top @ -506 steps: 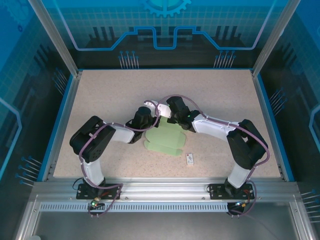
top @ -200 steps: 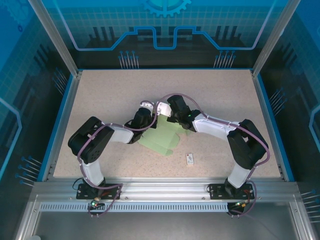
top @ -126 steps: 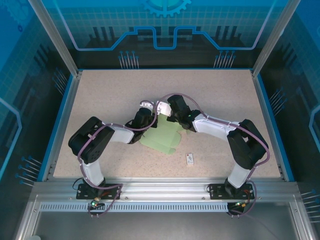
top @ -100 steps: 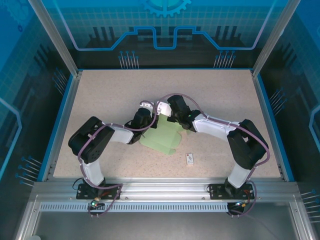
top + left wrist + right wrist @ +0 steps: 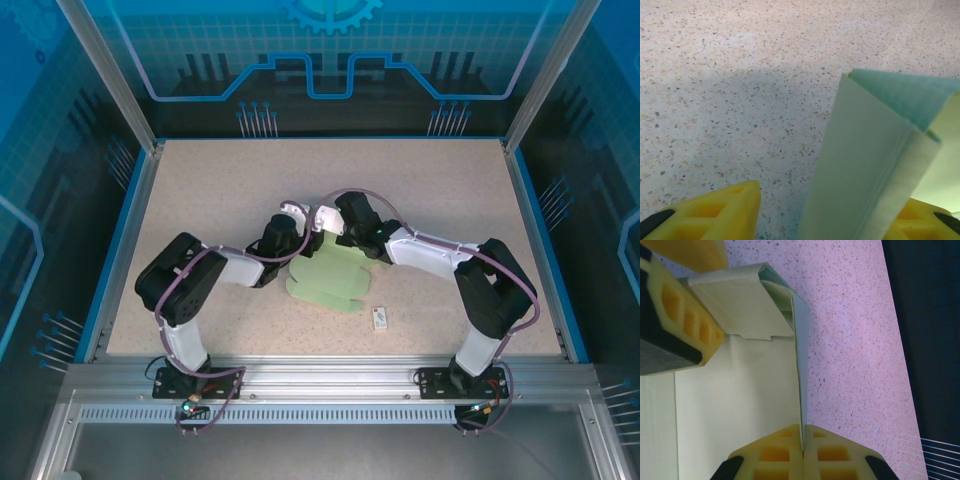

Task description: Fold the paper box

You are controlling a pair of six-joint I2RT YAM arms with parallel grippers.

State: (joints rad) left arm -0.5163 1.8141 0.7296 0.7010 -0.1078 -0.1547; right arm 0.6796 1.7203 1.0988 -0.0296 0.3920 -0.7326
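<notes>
The paper box (image 5: 335, 283) is a pale mint-green card cut-out lying mid-table, its far edge lifted between the two arms. In the right wrist view my right gripper (image 5: 803, 440) is shut on a thin upright wall of the paper box (image 5: 740, 405), with a folded flap (image 5: 740, 305) beyond it. My left gripper (image 5: 825, 220) stands open around an upright folded flap of the paper box (image 5: 865, 165). That flap rests by the right finger (image 5: 920, 222), and a clear gap separates it from the left finger (image 5: 715, 212). From above, the left gripper (image 5: 298, 222) and right gripper (image 5: 328, 225) meet at the card's far edge.
A tiny white tag with a dark mark (image 5: 380, 318) lies just right of the card's near corner. The speckled table (image 5: 220, 190) has a raised blue rim on its sides, and a metal rail runs along the front by the arm bases.
The left jaws have opened off the flap. The card, earlier lifted and skewed to the left, has settled flatter on the table. The right gripper has kept its grip.
</notes>
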